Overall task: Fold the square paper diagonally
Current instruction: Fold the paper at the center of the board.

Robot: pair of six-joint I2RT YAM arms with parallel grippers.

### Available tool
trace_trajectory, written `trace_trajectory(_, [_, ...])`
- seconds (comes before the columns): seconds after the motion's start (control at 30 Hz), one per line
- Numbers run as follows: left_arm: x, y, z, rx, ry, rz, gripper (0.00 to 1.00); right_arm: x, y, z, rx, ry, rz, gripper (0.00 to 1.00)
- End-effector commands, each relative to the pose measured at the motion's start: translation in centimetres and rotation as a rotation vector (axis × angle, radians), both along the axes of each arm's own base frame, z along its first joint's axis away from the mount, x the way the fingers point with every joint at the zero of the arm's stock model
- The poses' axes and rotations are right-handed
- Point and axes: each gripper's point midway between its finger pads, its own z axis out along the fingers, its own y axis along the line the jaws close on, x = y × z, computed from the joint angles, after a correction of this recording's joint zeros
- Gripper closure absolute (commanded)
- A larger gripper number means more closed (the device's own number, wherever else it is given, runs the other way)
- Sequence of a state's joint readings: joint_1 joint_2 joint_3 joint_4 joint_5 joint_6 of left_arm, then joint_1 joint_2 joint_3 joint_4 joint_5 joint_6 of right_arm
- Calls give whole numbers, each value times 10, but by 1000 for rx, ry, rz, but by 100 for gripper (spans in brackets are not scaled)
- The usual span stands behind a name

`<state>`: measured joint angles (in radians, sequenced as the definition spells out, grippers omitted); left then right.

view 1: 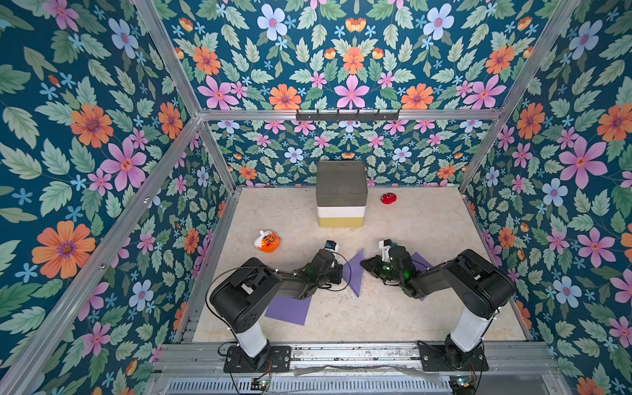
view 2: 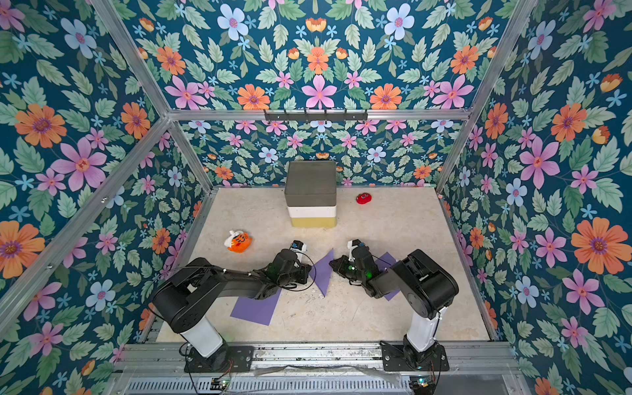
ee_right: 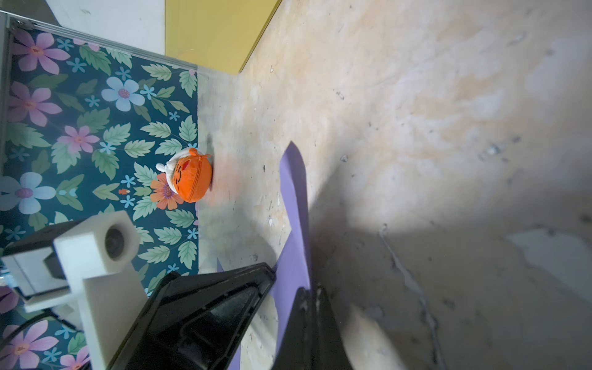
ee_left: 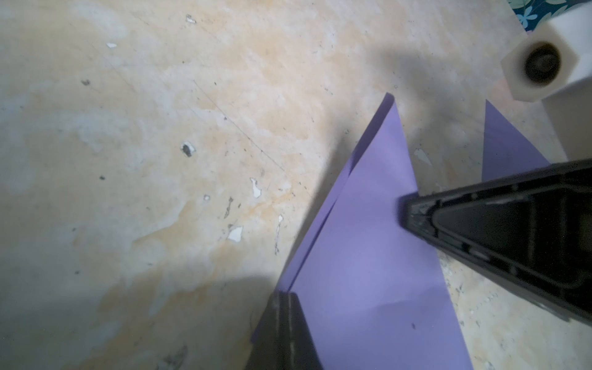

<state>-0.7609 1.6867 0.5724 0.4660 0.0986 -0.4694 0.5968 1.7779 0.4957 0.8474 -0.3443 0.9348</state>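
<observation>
Paper (view 1: 355, 273), purple, lies on the worktop (view 1: 393, 318) between the two arms, folded into a narrow triangle. Only the left wrist view shows its two layers slightly misaligned along one edge. Left pincer (ee_left: 283, 296) and right pincer (ee_right: 309, 293) are both closed, tips at opposite edges of the paper; I cannot tell whether either pinches it. Stacked bins (view 1: 342, 195) at the back hide their contents.

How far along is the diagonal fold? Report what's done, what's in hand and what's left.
Done: the purple paper lies folded into a triangle, two layers showing, their edges slightly off along one side. In hand: the left tool and right tool, both shut, sit with their tips at its edges, probably pressing it flat. Left: finishing the crease and lifting both tools away.
</observation>
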Motion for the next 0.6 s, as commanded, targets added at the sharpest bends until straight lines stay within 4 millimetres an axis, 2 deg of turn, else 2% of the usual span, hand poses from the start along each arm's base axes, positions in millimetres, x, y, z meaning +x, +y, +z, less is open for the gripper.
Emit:
trace_trajectory(0.0, [-32, 30, -33, 147, 161, 0, 87, 7, -2, 12, 24, -39, -43, 100])
trace_trajectory(0.17, [-19, 23, 3, 74, 102, 47, 66, 7, -8, 10, -13, -29, -107, 100])
trace_trajectory(0.33, [-9, 31, 35, 39, 46, 132, 57, 2, -20, 3, -81, 7, -217, 100])
trace_trajectory(0.37, [-10, 31, 41, 22, 41, 139, 57, 3, -22, 13, -77, -2, -246, 100])
trace_trajectory(0.47, [-13, 26, 63, -75, 29, 141, 61, -1, -24, 7, -106, 40, -308, 100])
trace_trajectory(0.57, [-23, 3, 85, -225, 47, 53, 71, -4, -20, 6, -85, 64, -354, 100])
